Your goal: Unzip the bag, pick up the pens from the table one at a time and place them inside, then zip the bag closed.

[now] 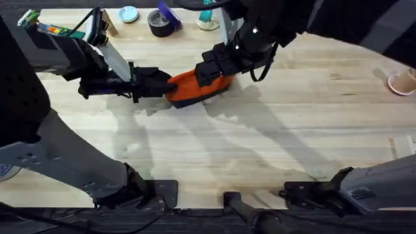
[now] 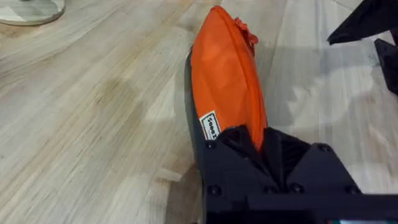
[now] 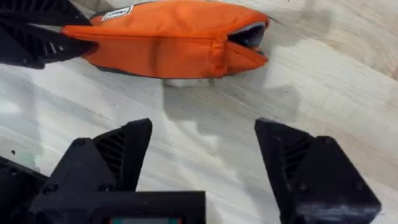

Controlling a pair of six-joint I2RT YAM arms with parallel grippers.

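The bag [image 1: 188,88] lies on the table [image 1: 260,143] between both end effectors.

The oblong fabric pouch [image 3: 168,46] was bright orange with a dark underside and a small white label; the plank tabletop [image 1: 273,136] was pale wood with visible grain

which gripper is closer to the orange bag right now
Left. The left gripper is clamped on one end of the bag, touching it. The right gripper hovers open just off the bag's other end, not touching.
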